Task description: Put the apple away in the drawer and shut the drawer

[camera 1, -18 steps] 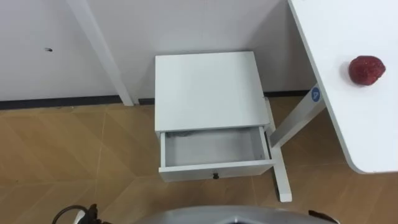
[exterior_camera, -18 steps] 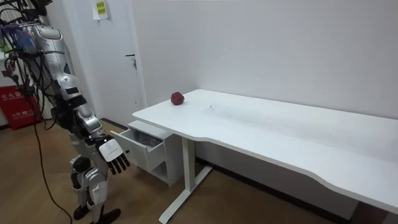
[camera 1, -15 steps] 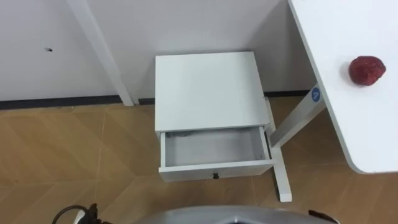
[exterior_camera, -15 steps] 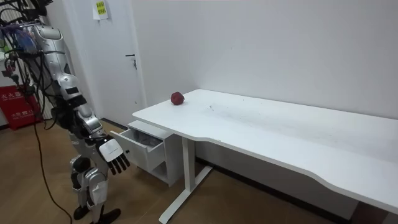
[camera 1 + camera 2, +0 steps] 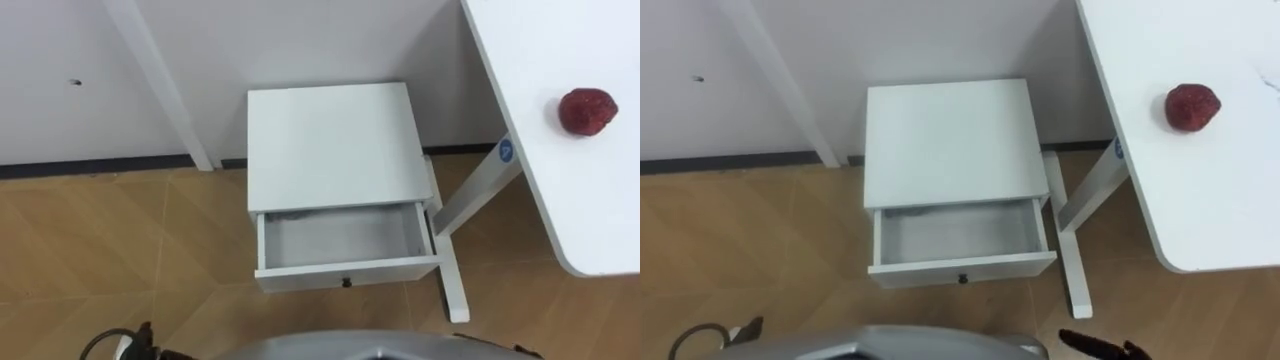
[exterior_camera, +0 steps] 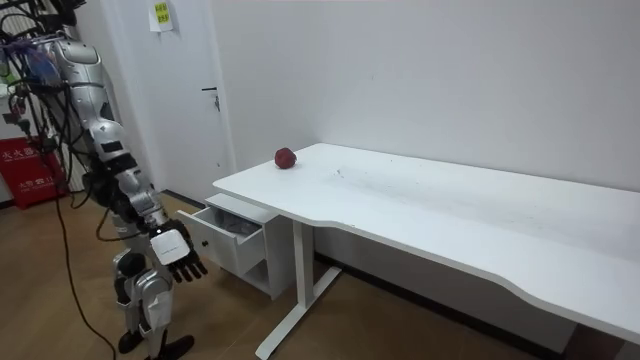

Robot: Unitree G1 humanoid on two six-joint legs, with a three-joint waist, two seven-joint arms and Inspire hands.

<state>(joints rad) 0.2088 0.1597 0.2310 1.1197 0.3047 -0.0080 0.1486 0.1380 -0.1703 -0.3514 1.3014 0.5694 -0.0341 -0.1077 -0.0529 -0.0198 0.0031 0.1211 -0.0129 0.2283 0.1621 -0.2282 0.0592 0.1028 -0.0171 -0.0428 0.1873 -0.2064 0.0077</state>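
I count one apple [image 5: 588, 110], one white table [image 5: 590, 200], one small cabinet [image 5: 330, 145], one drawer [image 5: 345, 272] in it, and one door [image 6: 190, 100]

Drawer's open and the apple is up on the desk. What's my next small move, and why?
Probably lift the right robot hand toward the apple. The apple lies near the edge of the desk on the robot's right, the drawer stands open with nothing in it, and that hand hangs low, open, holding nothing.
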